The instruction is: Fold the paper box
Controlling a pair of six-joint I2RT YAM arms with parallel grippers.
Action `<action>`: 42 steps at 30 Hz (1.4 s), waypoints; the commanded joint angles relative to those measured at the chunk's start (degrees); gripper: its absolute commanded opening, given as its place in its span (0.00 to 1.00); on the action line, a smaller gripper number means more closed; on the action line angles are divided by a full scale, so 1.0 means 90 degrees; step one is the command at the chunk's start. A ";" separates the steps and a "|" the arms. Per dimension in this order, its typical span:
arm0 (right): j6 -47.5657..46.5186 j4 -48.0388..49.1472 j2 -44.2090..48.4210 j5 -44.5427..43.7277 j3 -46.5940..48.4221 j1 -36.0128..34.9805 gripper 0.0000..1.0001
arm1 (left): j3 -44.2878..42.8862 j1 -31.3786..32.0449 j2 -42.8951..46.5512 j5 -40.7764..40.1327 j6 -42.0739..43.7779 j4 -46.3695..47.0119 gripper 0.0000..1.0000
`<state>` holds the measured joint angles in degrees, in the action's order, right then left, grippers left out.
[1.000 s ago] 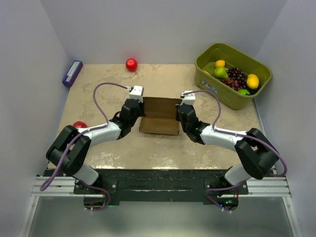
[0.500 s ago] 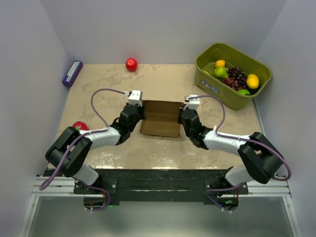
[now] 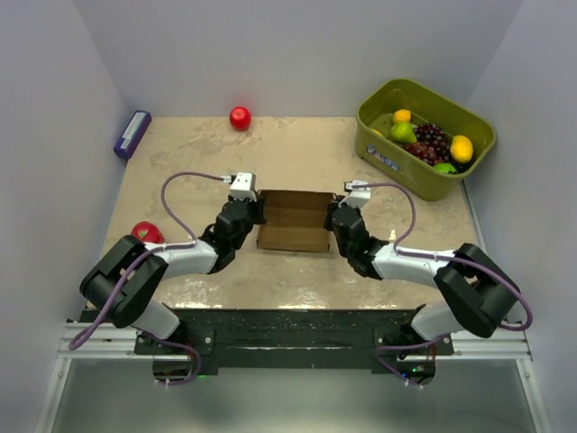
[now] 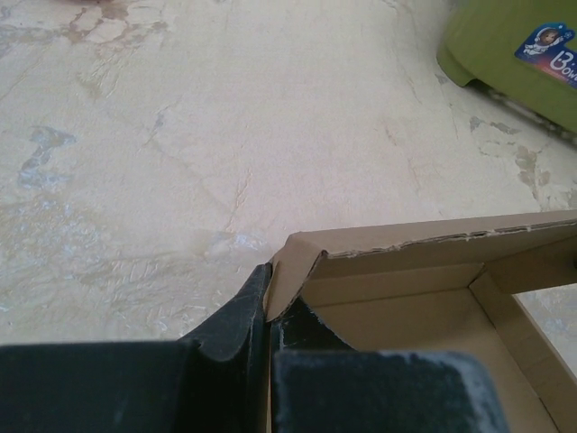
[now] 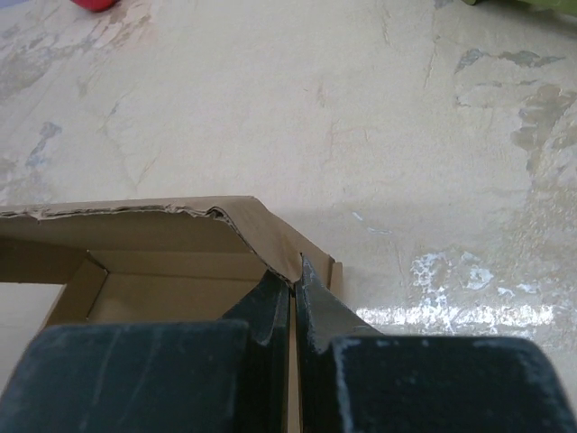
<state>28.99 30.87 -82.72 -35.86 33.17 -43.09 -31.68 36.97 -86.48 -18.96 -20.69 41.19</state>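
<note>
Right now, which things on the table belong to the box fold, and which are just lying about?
Job in hand:
- paper box
- left claw, shut on the box's left wall
- right claw, shut on its right wall

Lying about:
- green fruit bin
- red fruit at the far edge
- red fruit by the left arm
- purple box

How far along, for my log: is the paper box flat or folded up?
Partly folded: the paper box has raised walls around an open, empty interior.

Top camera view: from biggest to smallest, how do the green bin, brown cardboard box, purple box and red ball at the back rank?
1. green bin
2. paper box
3. purple box
4. red ball, not far behind the purple box
</note>
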 commanded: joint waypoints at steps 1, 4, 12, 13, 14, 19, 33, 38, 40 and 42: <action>0.0723 -0.0500 -0.0009 0.0078 -0.0355 -0.0222 0.00 | 0.0482 0.0238 -0.0069 0.0388 -0.0582 -0.0563 0.00; 0.0919 -0.0530 0.0050 -0.0020 -0.0540 -0.0271 0.00 | 0.0678 0.0257 -0.0021 0.0388 -0.0748 -0.0397 0.00; 0.1192 -0.0559 -0.0077 -0.0136 -0.0687 -0.0475 0.00 | 0.0609 0.0433 -0.0118 0.0457 -0.0865 -0.0426 0.00; 0.1222 -0.0579 -0.0086 -0.0156 -0.0707 -0.0495 0.00 | 0.0668 0.0452 -0.0137 0.0398 -0.0875 -0.0426 0.00; 0.1280 -0.0598 -0.0086 -0.0157 -0.0726 -0.0515 0.01 | 0.0804 0.0462 -0.0147 0.0369 -0.0875 -0.0397 0.00; 0.1524 -0.0715 -0.0038 -0.0166 -0.0873 -0.0593 0.15 | 0.1157 0.0618 -0.0089 0.0018 -0.0749 -0.0270 0.00; 0.1544 -0.2043 0.1991 0.0058 -0.1332 -0.0661 0.70 | 0.1401 0.1233 0.0107 -0.1115 0.0189 -0.0543 0.00; 0.1291 -0.2648 0.2744 0.0458 -0.1390 -0.0661 0.77 | 0.1333 0.1429 -0.0088 -0.1399 0.0287 -0.0514 0.00; 0.1251 -0.2921 0.3192 0.0701 -0.1419 -0.0661 0.78 | 0.1313 0.1468 -0.0167 -0.1467 0.0287 -0.0534 0.00; 0.1134 -0.3049 0.3564 0.0975 -0.1498 -0.0661 0.78 | 0.1313 0.1517 -0.0225 -0.1536 0.0258 -0.0543 0.00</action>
<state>41.32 8.27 -56.51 -31.70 20.86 -48.80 -21.96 49.25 -84.66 -32.03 -19.66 48.12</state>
